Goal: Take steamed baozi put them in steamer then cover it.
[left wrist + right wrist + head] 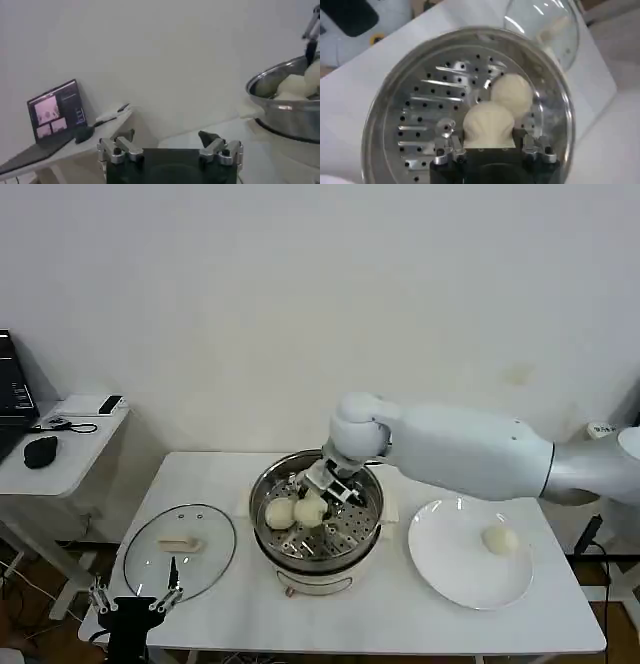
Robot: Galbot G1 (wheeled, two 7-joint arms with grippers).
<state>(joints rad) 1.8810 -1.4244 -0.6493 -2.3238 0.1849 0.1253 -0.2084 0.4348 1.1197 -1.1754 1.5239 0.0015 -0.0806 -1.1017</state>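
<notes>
White desk (pixel 400 624): your right tool (pixel 318 502) clamped on a baozi (pixel 487 125) inside the steamer (pixel 268 484), second baozi (pixel 512 91) just beyond it; left tool (pixel 170 145) open, parked.

White plate (pixel 452 569) on white table (pixel 400 624), laptop (pixel 52 111) and mouse (pixel 40 451) on side desk (pixel 60 469)

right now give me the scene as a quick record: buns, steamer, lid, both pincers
buns in steamer: two, one of them between the right pincer's fingers
bun on plate: one, on the white plate
steamer: mid-table, uncovered
lid: flat on table, left of the steamer
right pincer: inside the steamer, shut on a bun
left pincer: open, at the table's near edge by the lid
</notes>
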